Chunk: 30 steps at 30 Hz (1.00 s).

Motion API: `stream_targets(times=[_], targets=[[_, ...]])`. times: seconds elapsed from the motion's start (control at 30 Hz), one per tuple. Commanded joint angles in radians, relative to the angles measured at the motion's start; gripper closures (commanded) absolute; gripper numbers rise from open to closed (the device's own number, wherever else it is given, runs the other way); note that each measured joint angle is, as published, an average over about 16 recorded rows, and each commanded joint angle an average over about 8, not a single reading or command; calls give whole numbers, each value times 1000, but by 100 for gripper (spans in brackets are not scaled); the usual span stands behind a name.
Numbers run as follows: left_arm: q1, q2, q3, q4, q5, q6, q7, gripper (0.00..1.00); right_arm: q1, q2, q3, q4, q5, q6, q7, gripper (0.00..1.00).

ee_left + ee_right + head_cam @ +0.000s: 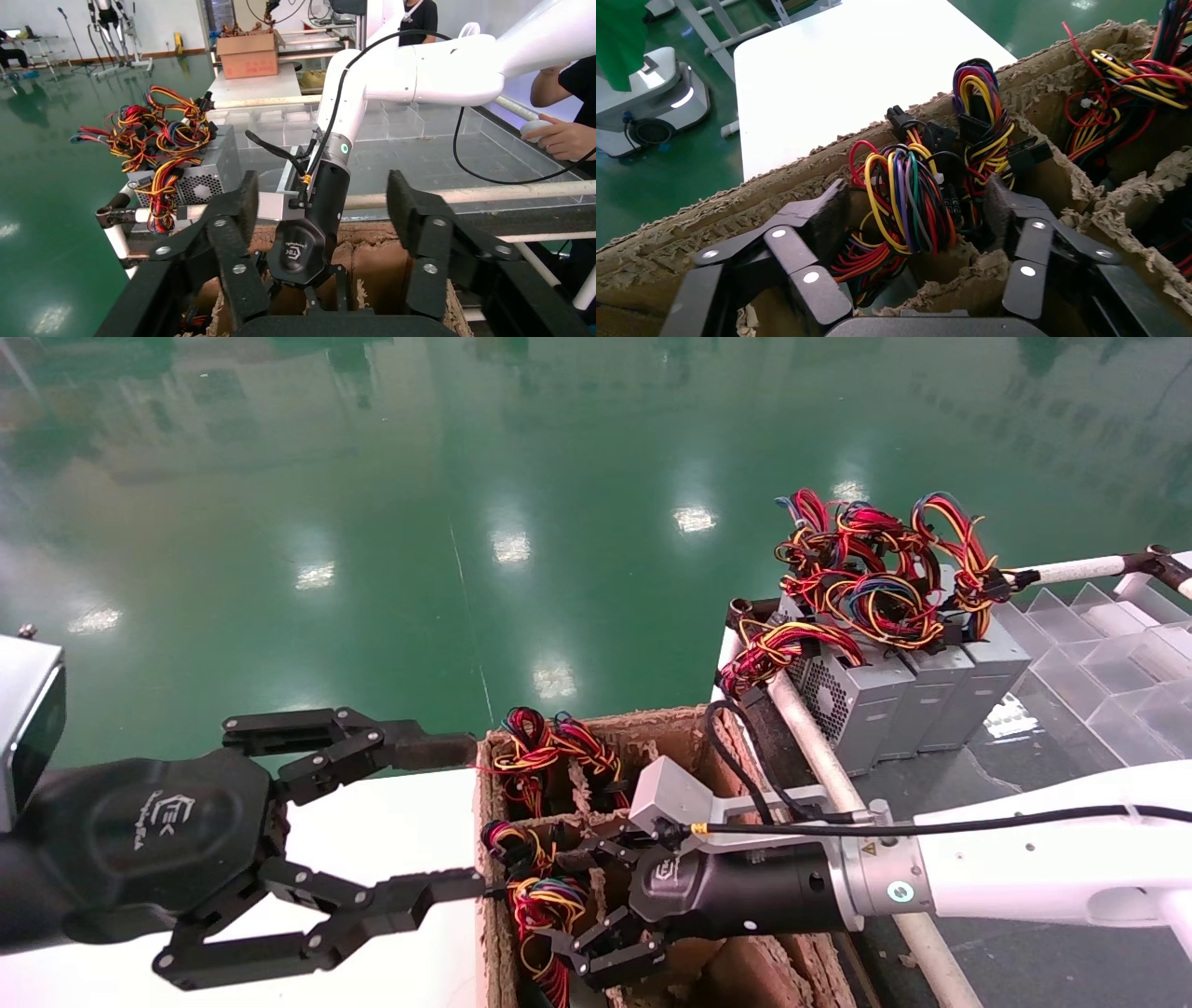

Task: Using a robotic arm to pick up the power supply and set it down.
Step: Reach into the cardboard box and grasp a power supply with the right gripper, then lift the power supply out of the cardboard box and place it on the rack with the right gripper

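Note:
A power supply sits in a compartment of the brown cardboard box [652, 724]. Its looped wire bundle [905, 189] of red, yellow, blue and black wires stands up, and its grey body is mostly hidden below. My right gripper [916, 207] reaches down into that compartment, open, with one finger on each side of the bundle [548, 907] and not closed on it. In the head view the right gripper [563, 896] hangs low over the box. My left gripper [461, 814] hovers open over the white table [391, 859] beside the box's left wall, holding nothing.
More wire bundles [535, 747] fill neighbouring compartments between torn cardboard dividers [1116, 203]. Several grey power supplies [885, 700] stand on the rack at the right behind a white rail [819, 747]. Clear plastic dividers [1099, 654] lie beyond. A person's hand [562, 137] rests near the rack.

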Motion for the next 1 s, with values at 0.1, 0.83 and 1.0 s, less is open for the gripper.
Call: stream_targets(times=[0.1,0.83,1.0], targets=[[0,0,0,0,0,0,0,0,-2,1,2,-11,3,-1,-12,100],[0,0,0,0,0,0,0,0,0,-14,10,-69,14,2,-40,100],[0,0,0,0,0,0,0,0,1,-13,14,-86,31,-19,-45,100]])
